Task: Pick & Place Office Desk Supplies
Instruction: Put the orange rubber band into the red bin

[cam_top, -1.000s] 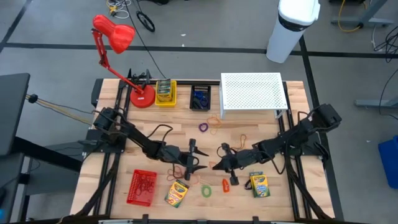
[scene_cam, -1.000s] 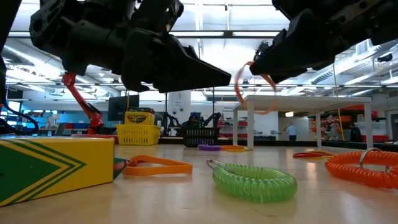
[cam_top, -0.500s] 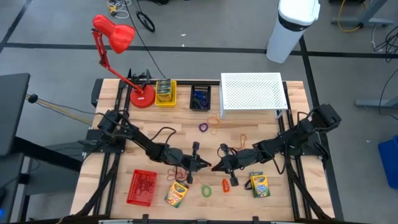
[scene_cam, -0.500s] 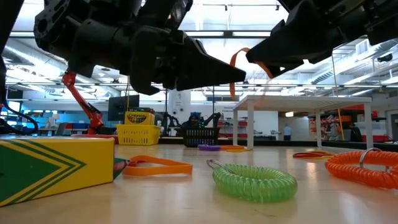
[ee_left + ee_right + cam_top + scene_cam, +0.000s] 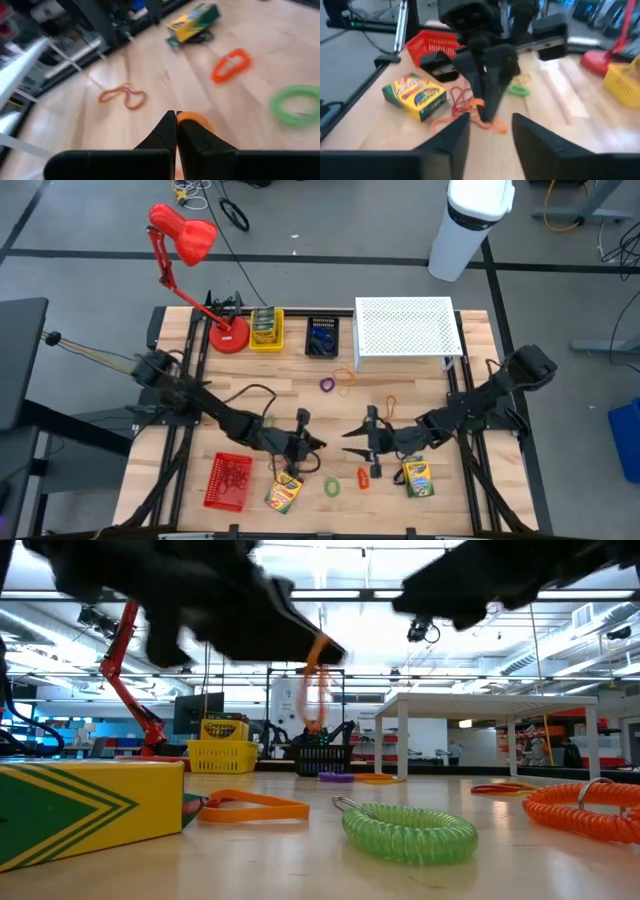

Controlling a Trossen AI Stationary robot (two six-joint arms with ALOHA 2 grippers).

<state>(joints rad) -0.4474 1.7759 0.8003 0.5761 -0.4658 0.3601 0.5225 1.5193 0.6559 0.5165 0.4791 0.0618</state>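
Observation:
My left gripper [image 5: 316,444] is shut on a thin orange rubber band [image 5: 316,690] above the table's near middle. The band also shows in the right wrist view [image 5: 468,104]. My right gripper [image 5: 349,434] is open and empty, a short way to the right of the left gripper and facing it. One crayon box [image 5: 284,493] lies flat on the table near the left gripper. A second crayon box [image 5: 417,477] lies flat under the right arm. A green coil loop [image 5: 331,486] and an orange clip [image 5: 363,477] lie between the boxes. My left gripper pinches the rubber band's upper end [image 5: 192,118] between its two fingertips. The fingers come roughly level from the table's left. The band hangs slack below the fingertips [image 5: 312,710], clear of the table.
A red basket [image 5: 229,480] holding bands stands at the near left. A yellow basket [image 5: 266,330], a black basket [image 5: 321,337], the red lamp [image 5: 182,238] and the white riser [image 5: 405,330] line the far edge. Loose bands [image 5: 392,400] and a purple loop [image 5: 327,384] lie mid-table.
The rubber band has passed from my right gripper to my left. It hung at the right gripper's tips; the left gripper came up and took hold of it. The left gripper is still near the table's middle with it. The right gripper has let go.

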